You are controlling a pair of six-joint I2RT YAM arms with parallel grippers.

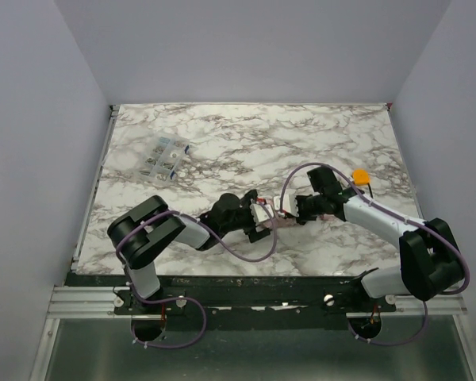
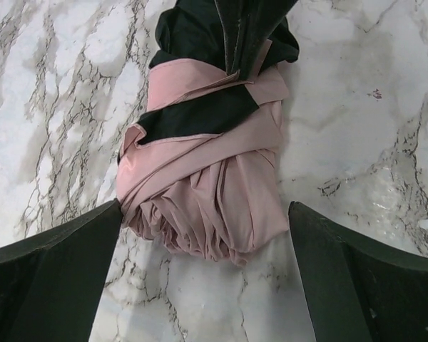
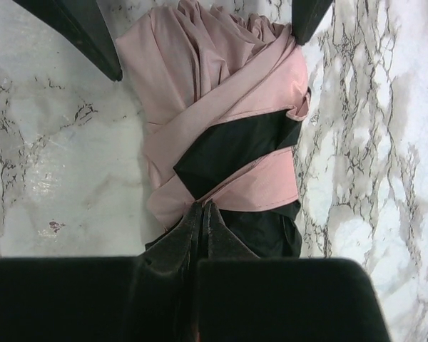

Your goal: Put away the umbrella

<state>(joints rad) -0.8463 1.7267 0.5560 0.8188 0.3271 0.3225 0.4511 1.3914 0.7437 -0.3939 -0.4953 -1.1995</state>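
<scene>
White-and-black arms (image 1: 192, 232) (looped purple cables (image 1: 246, 252)), black jaws

No writing, brand, number or sign can be read in any view. The small clear box (image 1: 164, 158), well ahead and to the left of the left gripper (image 1: 264, 219), carries dark marks too small to make out. The umbrella (image 2: 207, 178) between its fingers shows only plain pink and black cloth.

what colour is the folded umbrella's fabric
The umbrella is pale pink with a black band across it; the left wrist view shows it best.
</scene>
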